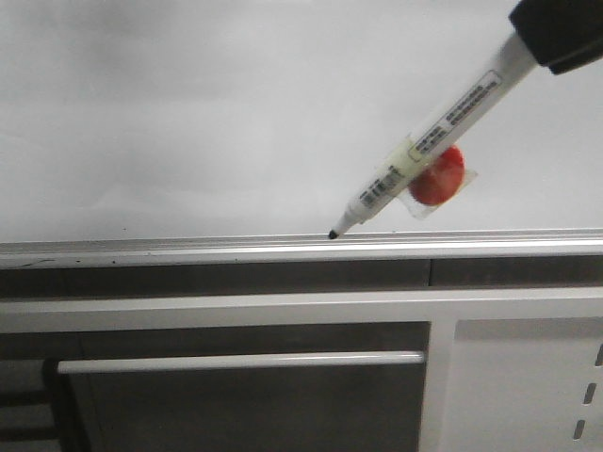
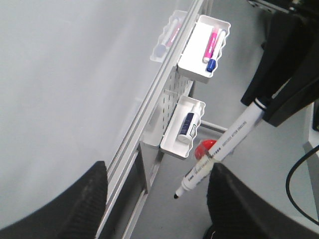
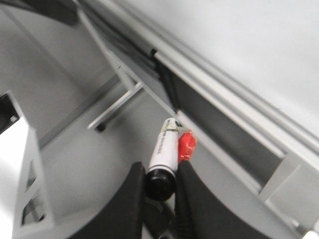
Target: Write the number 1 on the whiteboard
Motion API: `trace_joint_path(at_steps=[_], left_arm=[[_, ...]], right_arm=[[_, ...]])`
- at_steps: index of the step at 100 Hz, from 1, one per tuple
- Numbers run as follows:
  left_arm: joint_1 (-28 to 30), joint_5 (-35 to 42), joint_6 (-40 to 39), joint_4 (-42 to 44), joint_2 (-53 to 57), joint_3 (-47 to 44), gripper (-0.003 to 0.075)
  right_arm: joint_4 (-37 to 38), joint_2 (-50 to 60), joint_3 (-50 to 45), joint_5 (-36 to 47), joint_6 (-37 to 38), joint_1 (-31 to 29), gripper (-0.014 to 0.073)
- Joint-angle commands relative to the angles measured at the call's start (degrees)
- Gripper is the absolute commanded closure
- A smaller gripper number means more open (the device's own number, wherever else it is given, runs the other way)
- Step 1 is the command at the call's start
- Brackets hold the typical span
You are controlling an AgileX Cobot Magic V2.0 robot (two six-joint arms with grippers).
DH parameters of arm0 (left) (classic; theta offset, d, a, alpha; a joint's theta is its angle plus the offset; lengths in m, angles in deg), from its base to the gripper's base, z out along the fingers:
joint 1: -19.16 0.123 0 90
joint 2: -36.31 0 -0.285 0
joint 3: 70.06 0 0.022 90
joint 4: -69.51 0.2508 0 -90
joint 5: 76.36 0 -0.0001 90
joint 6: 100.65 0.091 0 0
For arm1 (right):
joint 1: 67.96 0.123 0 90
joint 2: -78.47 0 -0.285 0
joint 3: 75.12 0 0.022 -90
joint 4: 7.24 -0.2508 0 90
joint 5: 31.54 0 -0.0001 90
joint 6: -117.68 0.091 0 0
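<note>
The whiteboard [image 1: 236,113] fills the upper front view, glossy and pale, with its silver rail [image 1: 236,247] along the lower edge. I see no stroke of the number 1 on it. My right gripper [image 3: 160,185] is shut on the black rear end of a white marker [image 1: 424,151] that has a red disc [image 1: 436,176] taped to it. The marker slants down to the left, its black tip [image 1: 334,234] just at the rail. It also shows in the left wrist view [image 2: 219,152]. My left gripper [image 2: 157,199] is open and empty, beside the board's edge.
White trays hang on a slotted panel: one [image 2: 204,47] holds pink and blue markers, another [image 2: 183,128] holds a small bottle. Below the rail are white cabinet bars [image 1: 240,361] and a slotted panel [image 1: 528,386]. A black cable [image 2: 299,184] hangs at the side.
</note>
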Motion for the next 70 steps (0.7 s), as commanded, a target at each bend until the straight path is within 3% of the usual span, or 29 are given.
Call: trace_joint_path(at_steps=[1,23,48,70], left_arm=[[1.53,3.95,-0.58,-4.98,3.97,-0.34,0.0314],[2.18,11.02,-0.58,-9.52,12.00,-7.68,0.0328],[2.18,24.61,-0.73,-9.40,23.33,-17.33,0.0440],[2.18,24.34,-0.48,-5.96,26.44,-18.02,0.0516]], right_arm=[[-1.82,5.10,-1.73,7.58,0.21,-0.01,0.0635],[-1.82,14.47,-6.33,11.91,0.21,-0.01,0.0635],[-1.86,19.62,-10.41,15.21,0.21,-0.01,0.0636],[-9.02,18.64,-10.49,13.44,0.21,-0.01,0.0636]])
